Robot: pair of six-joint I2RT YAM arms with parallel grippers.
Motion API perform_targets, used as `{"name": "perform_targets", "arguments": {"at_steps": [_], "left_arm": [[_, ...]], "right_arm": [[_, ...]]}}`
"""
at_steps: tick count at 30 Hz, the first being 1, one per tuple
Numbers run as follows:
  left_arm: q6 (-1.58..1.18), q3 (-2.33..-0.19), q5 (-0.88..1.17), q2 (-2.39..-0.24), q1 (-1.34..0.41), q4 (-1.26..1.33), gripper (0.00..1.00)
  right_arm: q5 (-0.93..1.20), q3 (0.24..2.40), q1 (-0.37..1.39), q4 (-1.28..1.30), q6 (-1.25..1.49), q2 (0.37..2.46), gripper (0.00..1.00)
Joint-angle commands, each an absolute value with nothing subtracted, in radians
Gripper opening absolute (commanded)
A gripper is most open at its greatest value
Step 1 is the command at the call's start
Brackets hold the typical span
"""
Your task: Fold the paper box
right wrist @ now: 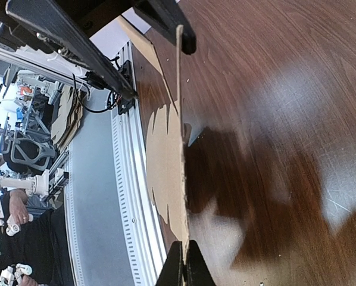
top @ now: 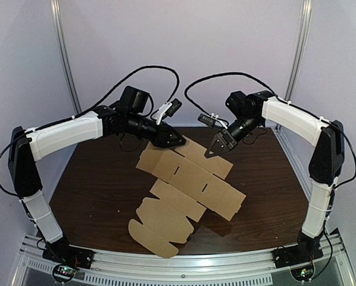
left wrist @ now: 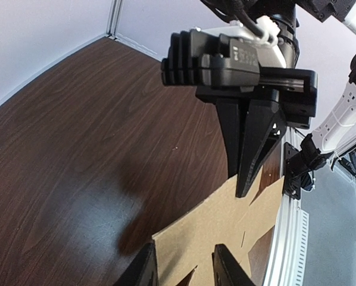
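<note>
The flat brown cardboard box blank (top: 190, 179) lies unfolded on the dark wood table (top: 89, 179), its far end lifted off the surface. My right gripper (top: 212, 152) is shut on that far edge; in the right wrist view the fingers (right wrist: 184, 268) pinch the sheet (right wrist: 166, 155), seen edge-on. My left gripper (top: 179, 142) hovers at the far left corner, open. In the left wrist view its gripper (left wrist: 187, 271) has a cardboard flap (left wrist: 219, 232) showing between its fingers, and the right gripper (left wrist: 244, 189) bites the edge beyond.
A metal rail (top: 184, 262) with both arm bases runs along the near table edge. Pale walls close in behind and at the sides. Bare wood (left wrist: 77, 149) lies left of the sheet.
</note>
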State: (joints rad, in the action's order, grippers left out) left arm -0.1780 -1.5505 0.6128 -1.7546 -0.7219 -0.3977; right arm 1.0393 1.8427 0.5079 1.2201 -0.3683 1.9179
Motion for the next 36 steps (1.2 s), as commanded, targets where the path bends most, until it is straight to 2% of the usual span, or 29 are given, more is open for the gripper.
{"name": "perform_targets", "arguments": {"at_steps": [1,5,9,15,18,22,28,32,36], "left_arm": [[-0.192,-1.581,0.631,-1.770,-0.760,-0.396,0.32],[-0.206,-1.581,0.641,-1.772,-0.782,-0.389,0.27],[-0.220,-1.568,0.639,-1.777,-0.809,-0.371,0.27],[-0.273,-1.532,0.618,-1.797,-0.821,-0.295,0.37],[-0.287,-1.534,0.616,-1.806,-0.822,-0.271,0.38],[-0.151,-1.648,0.578,-1.742,-0.822,-0.495,0.42],[0.061,-1.752,0.372,-1.630,-0.817,-0.688,0.57],[0.099,-1.849,0.318,-1.697,-0.793,-0.784,0.58],[0.113,-1.891,0.354,-1.750,-0.750,-0.825,0.58]], "right_arm": [[1.031,1.850,0.484,1.124,-0.284,1.919,0.00],[1.019,1.834,0.469,1.085,-0.243,1.919,0.00],[1.027,1.830,0.462,1.066,-0.226,1.918,0.00],[1.068,1.819,0.462,1.068,-0.248,1.907,0.00],[1.095,1.800,0.462,1.082,-0.291,1.890,0.00],[1.066,1.771,0.460,1.129,-0.387,1.864,0.00],[1.036,1.729,0.456,1.151,-0.498,1.828,0.00],[1.078,1.755,0.458,1.237,-0.601,1.818,0.00],[1.087,1.802,0.473,1.401,-0.762,1.816,0.00]]}}
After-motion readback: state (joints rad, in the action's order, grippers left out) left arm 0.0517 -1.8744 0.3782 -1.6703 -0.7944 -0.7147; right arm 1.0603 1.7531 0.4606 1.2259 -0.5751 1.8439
